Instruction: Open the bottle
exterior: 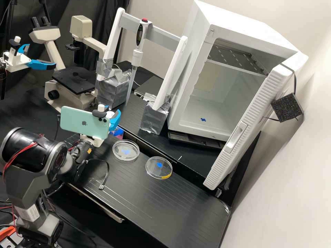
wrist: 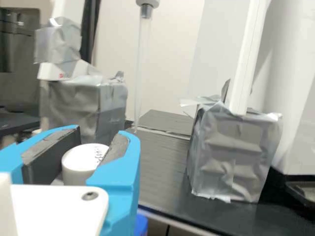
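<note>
White-capped bottle (wrist: 74, 176), one; cap (wrist: 82, 155) between the gripper's (wrist: 102, 133) two sides, above the table (exterior: 155, 206). Pinched or merely surrounded: cannot tell. Handling, presumed: light, stiff, smooth, prone to slip. Recommended hold: cap's side wall, squarely.

Left dish (exterior: 124, 154), right dish (exterior: 158, 167): on bench (exterior: 134, 199), front | microscope (exterior: 73, 88): rear left | stand (exterior: 162, 36): right of microscope, pipette (exterior: 138, 57) on it | incubator (exterior: 248, 31): right of stand, shelf (exterior: 238, 58) inside | cap (wrist: 81, 164): between gripper (exterior: 112, 114) fingers
</note>
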{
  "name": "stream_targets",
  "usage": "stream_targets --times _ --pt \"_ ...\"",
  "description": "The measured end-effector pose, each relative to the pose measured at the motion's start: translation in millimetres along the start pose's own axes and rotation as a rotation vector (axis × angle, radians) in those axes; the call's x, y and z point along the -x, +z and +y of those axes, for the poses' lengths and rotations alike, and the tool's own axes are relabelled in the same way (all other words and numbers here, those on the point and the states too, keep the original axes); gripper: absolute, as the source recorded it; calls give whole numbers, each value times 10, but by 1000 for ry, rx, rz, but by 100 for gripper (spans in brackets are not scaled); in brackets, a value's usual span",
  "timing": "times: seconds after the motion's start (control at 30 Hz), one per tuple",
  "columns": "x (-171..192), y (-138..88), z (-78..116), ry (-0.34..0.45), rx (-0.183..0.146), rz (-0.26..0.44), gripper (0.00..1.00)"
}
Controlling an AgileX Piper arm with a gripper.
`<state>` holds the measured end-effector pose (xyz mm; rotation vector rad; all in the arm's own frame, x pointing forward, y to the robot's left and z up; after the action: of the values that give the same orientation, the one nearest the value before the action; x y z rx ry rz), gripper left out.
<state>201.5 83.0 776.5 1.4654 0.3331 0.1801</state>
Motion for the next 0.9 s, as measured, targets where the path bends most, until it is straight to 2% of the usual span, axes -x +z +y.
stream_targets --times 0.3,0.47,0.63,0.67,0.9 --pt "378 -4 -158 -81 -11 11 0" --pt "379 4 -200 -102 -13 5 0" --pt "361 64 -237 -119 -9 -30 0" --pt "359 71 -233 -115 -9 -32 100" --pt "353 88 -230 -108 -8 -38 100"
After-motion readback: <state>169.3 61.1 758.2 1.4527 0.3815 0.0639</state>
